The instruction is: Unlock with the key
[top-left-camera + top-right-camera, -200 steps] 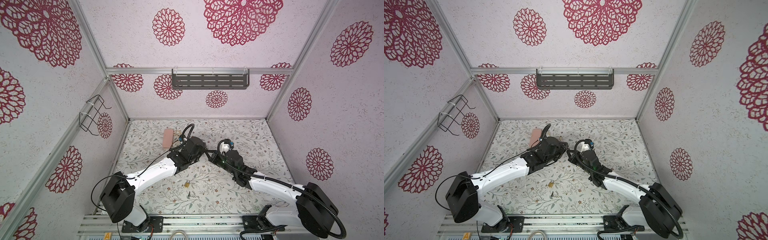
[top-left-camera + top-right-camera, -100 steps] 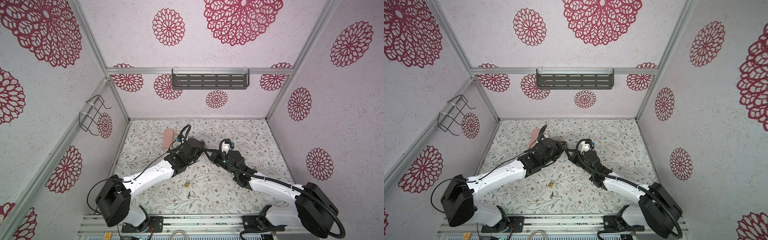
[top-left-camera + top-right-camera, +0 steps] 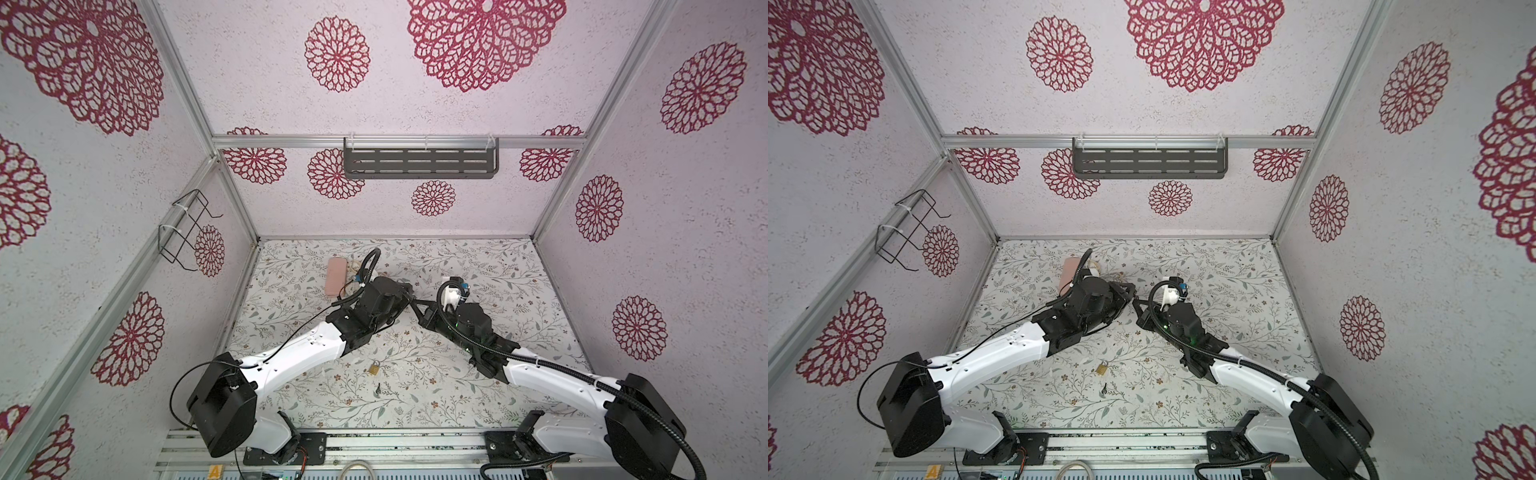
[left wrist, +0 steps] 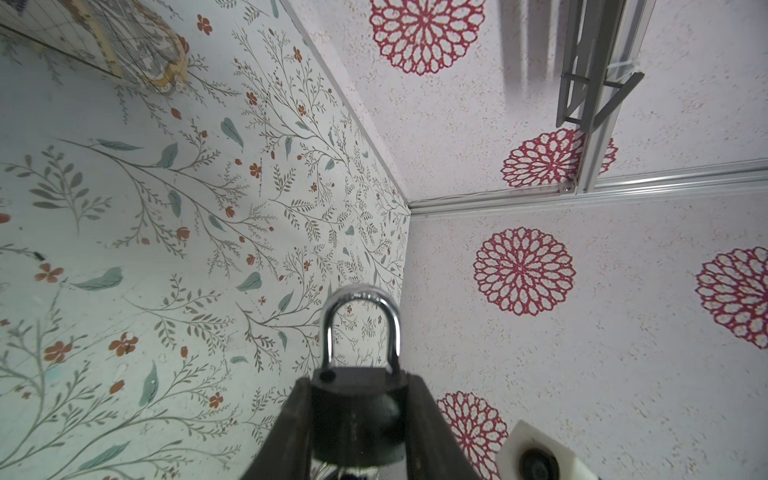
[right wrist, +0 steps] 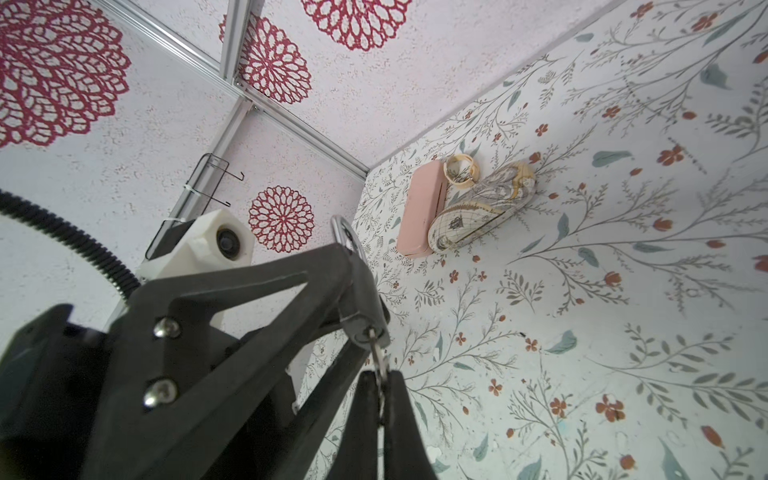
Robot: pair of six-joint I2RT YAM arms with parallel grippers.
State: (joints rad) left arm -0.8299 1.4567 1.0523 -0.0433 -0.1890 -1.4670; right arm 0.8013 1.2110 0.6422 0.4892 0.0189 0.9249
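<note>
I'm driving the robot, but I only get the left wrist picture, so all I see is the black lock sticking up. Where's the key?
Observer: The right gripper is pinched shut on the key, right at the black padlock's base.
Operator: Is it in the hole yet?
Observer: In the right wrist view its tip meets the base; how deep it goes is hidden.
Operator: Anything else lying around?
Observer: A small brass padlock lies on the table near the front, between the arms.
</note>
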